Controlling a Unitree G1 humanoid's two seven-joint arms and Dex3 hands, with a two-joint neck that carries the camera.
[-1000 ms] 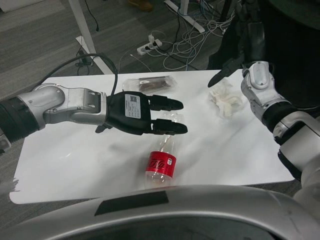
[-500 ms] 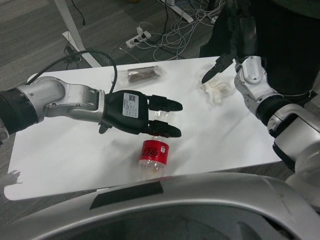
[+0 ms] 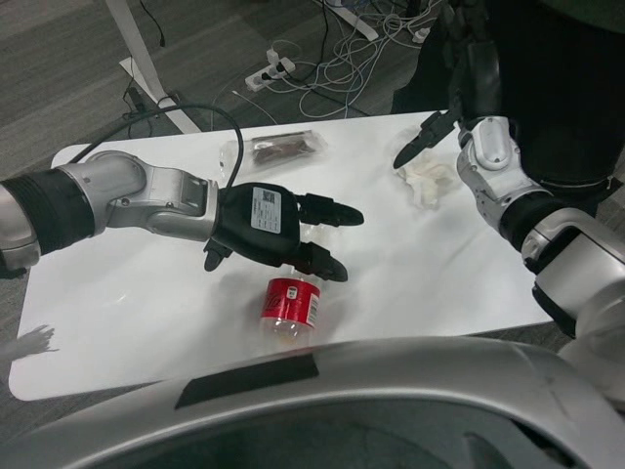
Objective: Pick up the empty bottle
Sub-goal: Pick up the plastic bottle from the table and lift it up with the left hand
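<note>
My left hand (image 3: pixel 266 227) hovers over the middle of the white desk (image 3: pixel 127 303), palm down, fingers (image 3: pixel 332 212) stretched toward the right and spread apart, holding nothing. Lower fingers sit right over the top end of the bottle (image 3: pixel 289 305); cannot tell if they touch it. The bottle lies on its side near the front edge of the desk, clear plastic with a red label, its neck end hidden under my hand, base pointing toward me. A black cable (image 3: pixel 156 122) loops from my left forearm up and back down to the hand.

My right hand (image 3: pixel 426 144) is at the far right of the desk, dark fingers pointing away past the far edge, only the thumb pointing left, just above a crumpled white wad of paper or tissue (image 3: pixel 426 180). Cannot tell its state, too little of it shows, nothing visibly held.

A clear wrapped packet with something brown inside (image 3: pixel 276 149) lies flat at the far edge of the desk, behind my left hand, apart from it. On the grey floor beyond, a white power strip (image 3: pixel 270 74) and a tangle of cables (image 3: pixel 366 54).
</note>
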